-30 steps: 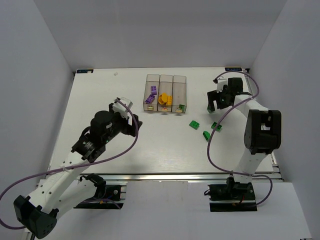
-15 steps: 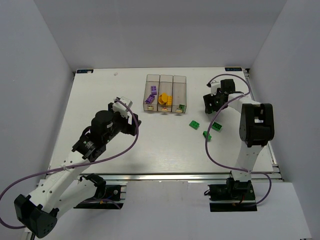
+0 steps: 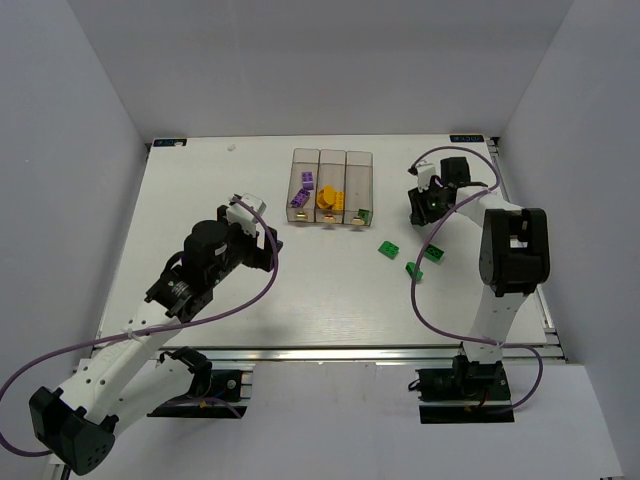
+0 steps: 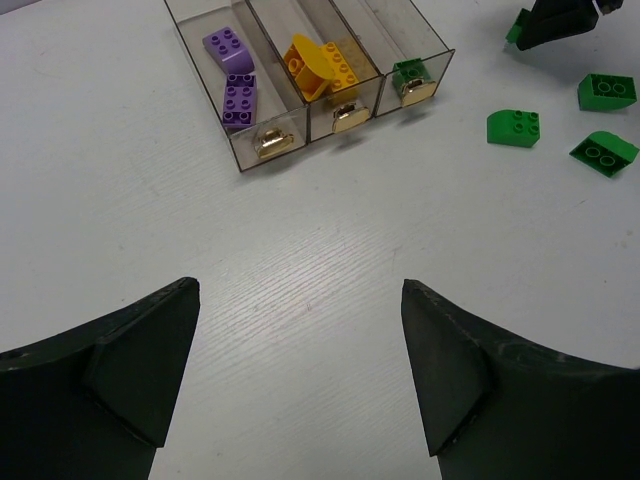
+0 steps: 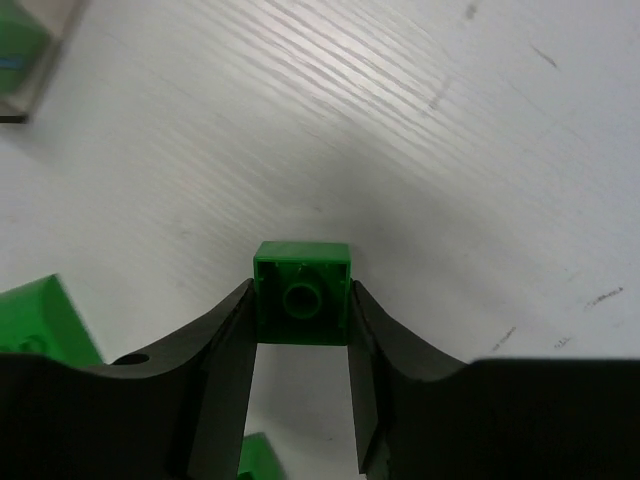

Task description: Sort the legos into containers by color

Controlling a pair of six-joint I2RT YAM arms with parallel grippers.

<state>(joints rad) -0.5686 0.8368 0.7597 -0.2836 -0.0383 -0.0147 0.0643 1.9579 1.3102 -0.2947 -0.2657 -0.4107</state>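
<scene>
White wood-grained table (image 3: 200, 180) carries everything we see. At the left, the left gripper (image 4: 298, 295) hangs over bare tabletop with its jaws spread wide and nothing between them, well short of the containers (image 4: 275, 62). These are three clear bins joined in a row, each with a brass-coloured tag (image 4: 268, 143) on the end facing that gripper. The left bin holds two purple bricks (image 4: 239, 100); the middle one holds a heap of orange-yellow bricks (image 4: 320, 65); the right one holds a single green brick (image 4: 410, 72) just behind its tag.

Right of the bins, and nearer the arm bases, three loose green bricks (image 3: 388, 249) lie on the table close together but apart from one another. A purple cable (image 3: 413, 300) from the right arm passes just beside the nearest of them in the top view.

Farther from the arm bases than those bricks, the right gripper (image 5: 300, 300) is closed on the held green brick (image 5: 302, 270); its two fingers press the brick's opposite sides, and the hollow underside faces the wrist camera. We cannot tell whether this brick is touching the table. The right wrist view also shows another green brick at its lower left edge and a corner of a bin at its upper left.
</scene>
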